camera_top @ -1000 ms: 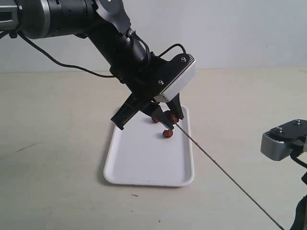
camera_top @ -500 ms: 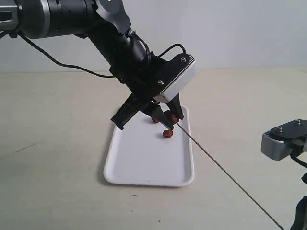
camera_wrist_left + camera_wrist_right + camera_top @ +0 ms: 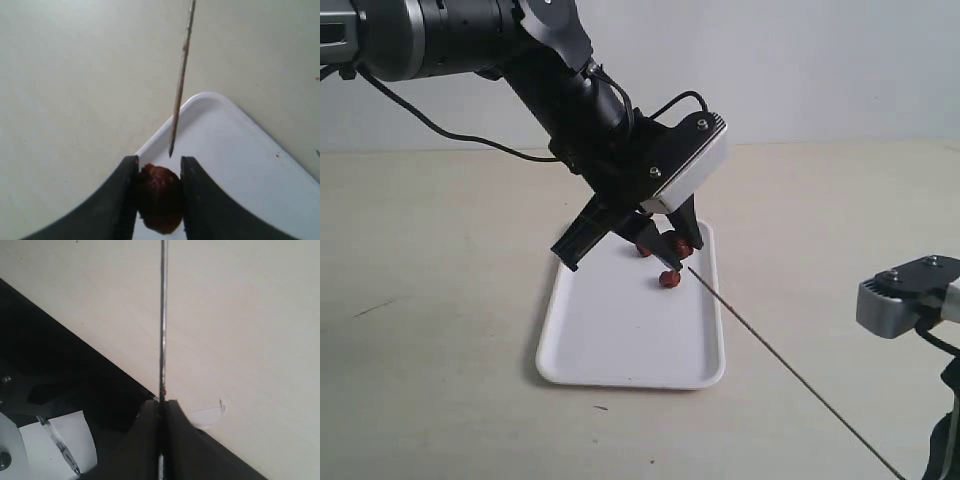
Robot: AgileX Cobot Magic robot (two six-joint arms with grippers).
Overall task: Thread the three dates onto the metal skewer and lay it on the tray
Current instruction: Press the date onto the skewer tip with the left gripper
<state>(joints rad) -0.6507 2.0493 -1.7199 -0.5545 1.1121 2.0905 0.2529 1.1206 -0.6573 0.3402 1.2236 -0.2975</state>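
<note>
three dates (image 3: 668, 279), one skewer (image 3: 770, 347), one tray (image 3: 620, 340)

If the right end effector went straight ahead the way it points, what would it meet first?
Probably the table top: the right end effector points nearly straight down, its skewer out to the side, tip just short of the date in the left end effector, though alignment in depth is unclear.

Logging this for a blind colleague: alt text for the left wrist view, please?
The left gripper pinches a reddish-brown date between its dark fingers, the tip of the metal skewer apparently just short of it. A corner of the white tray lies behind, on a pale table.
</note>
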